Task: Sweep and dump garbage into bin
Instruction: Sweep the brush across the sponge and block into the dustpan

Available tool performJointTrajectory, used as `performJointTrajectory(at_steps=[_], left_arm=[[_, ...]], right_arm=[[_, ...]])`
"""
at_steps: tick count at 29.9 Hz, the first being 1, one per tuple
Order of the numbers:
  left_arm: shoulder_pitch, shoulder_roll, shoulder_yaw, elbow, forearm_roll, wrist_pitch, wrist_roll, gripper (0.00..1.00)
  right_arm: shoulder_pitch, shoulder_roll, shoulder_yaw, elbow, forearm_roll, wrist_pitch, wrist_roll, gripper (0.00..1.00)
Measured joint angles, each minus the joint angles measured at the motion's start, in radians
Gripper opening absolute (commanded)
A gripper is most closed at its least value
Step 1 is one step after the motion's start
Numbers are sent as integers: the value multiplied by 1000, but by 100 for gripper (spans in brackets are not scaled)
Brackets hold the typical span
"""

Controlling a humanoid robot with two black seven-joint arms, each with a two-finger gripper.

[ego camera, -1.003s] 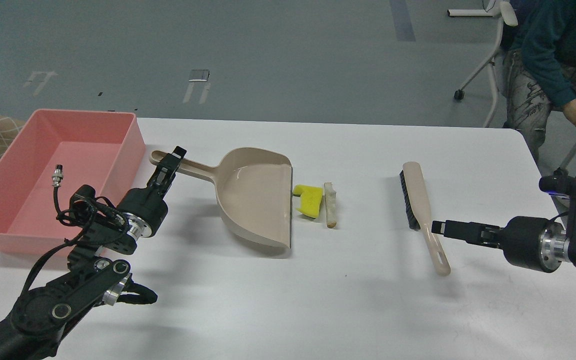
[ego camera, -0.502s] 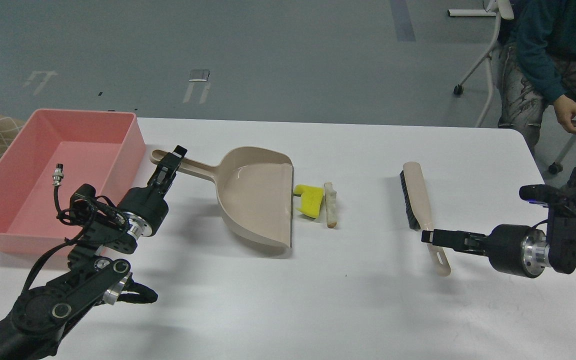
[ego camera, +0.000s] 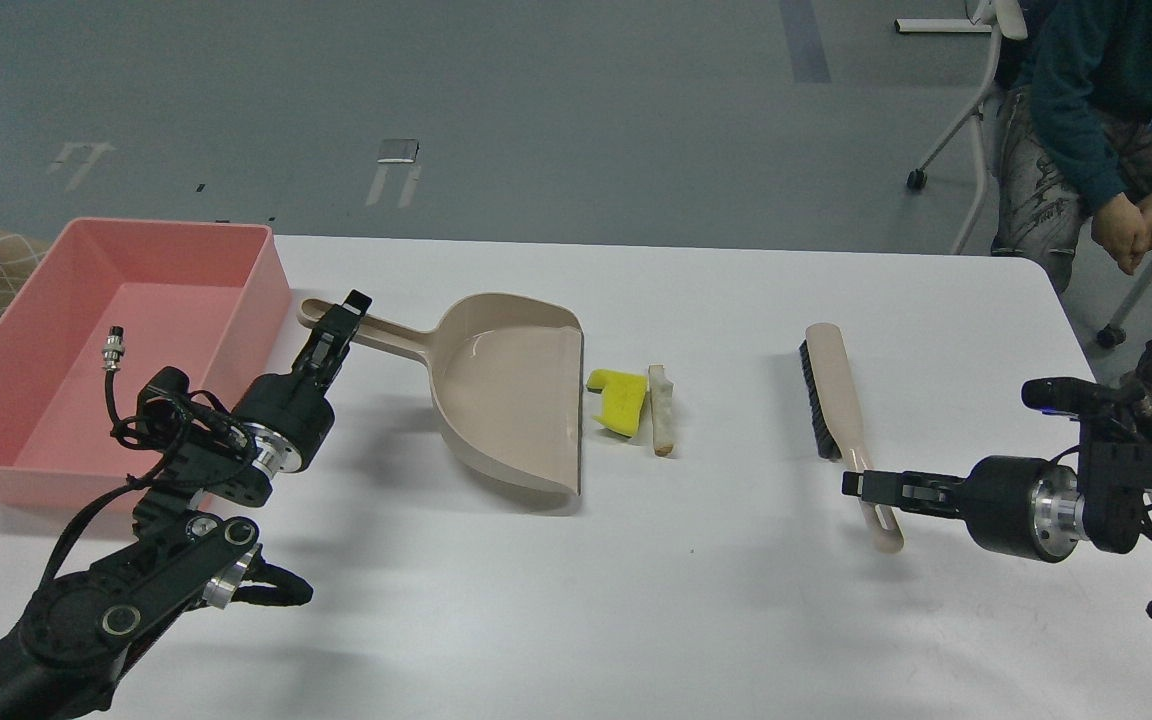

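Note:
The garbage lies mid-table: a yellow notched chunk (ego camera: 619, 400) and a beige stick (ego camera: 661, 410), just right of the open mouth of a beige dustpan (ego camera: 511, 400). My left gripper (ego camera: 341, 322) sits across the dustpan's handle and looks closed on it. The pink bin (ego camera: 261, 300) stands at the far left, beside that arm. A beige brush with black bristles (ego camera: 829, 385) lies to the right. My right gripper (ego camera: 851, 485) reaches in from the right and overlaps the brush's handle low down. Its fingers show edge-on, so their spacing is unclear.
A person (ego camera: 1086, 100) sits beyond the table's far right corner by a wheeled chair (ego camera: 976, 110). A cable plug (ego camera: 114, 350) from my left arm hangs in front of the bin. The white table (ego camera: 636, 600) runs to its right edge near my right arm.
My right gripper has moved left and down from beside the brush's handle onto it. The left arm, dustpan and garbage have not moved. The person has shifted their hands.

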Motion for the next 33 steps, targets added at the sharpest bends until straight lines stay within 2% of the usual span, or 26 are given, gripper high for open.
performJointTrajectory(at_steps=[4, 8, 10, 20, 27, 33], left_arm=[[-2, 0, 0, 0, -1, 0, -1, 0], [-5, 0, 0, 0, -2, -2, -1, 0], [-5, 0, 0, 0, -2, -2, -1, 0], [5, 4, 2, 1, -1, -6, -12, 0], [8, 36, 17, 11, -1, -6, -37, 0], [8, 40, 19, 13, -1, -5, -42, 0]], right_arm=[[0, 0, 0, -1, 1, 0, -4, 26], [0, 0, 0, -1, 2, 0, -9, 9], [1, 0, 0, -2, 3, 0, -16, 5], [30, 8, 21, 11, 8, -1, -23, 4], [37, 81, 17, 11, 15, -1, -23, 4], [28, 142, 11, -1, 18, 18, -23, 4]])
